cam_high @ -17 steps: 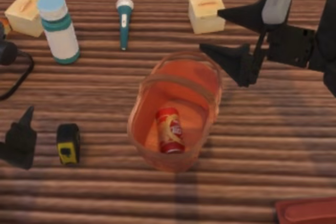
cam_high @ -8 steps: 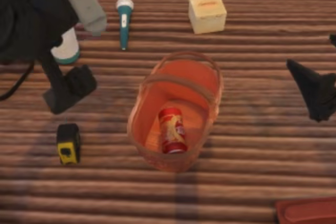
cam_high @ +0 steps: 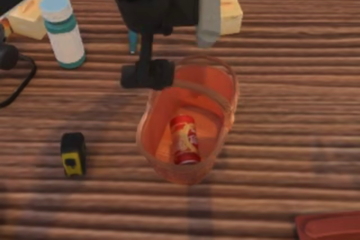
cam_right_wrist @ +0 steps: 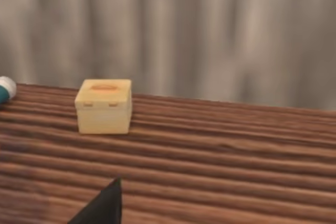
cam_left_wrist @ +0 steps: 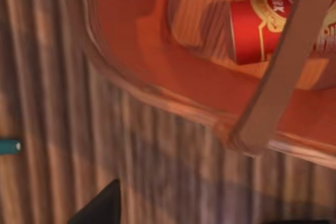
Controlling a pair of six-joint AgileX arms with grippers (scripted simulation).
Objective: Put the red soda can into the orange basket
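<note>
The red soda can (cam_high: 183, 139) already lay on its side inside the orange basket (cam_high: 225, 85), so the task looked done, while the left end effector (cam_high: 147, 75) hovered beside the rim, its spread impossible to tell.

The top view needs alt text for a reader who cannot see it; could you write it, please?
A red soda can lies on its side inside the orange basket at mid-table, with the left gripper at the basket's far-left rim. A white bottle and tape measure sit to the left.
</note>
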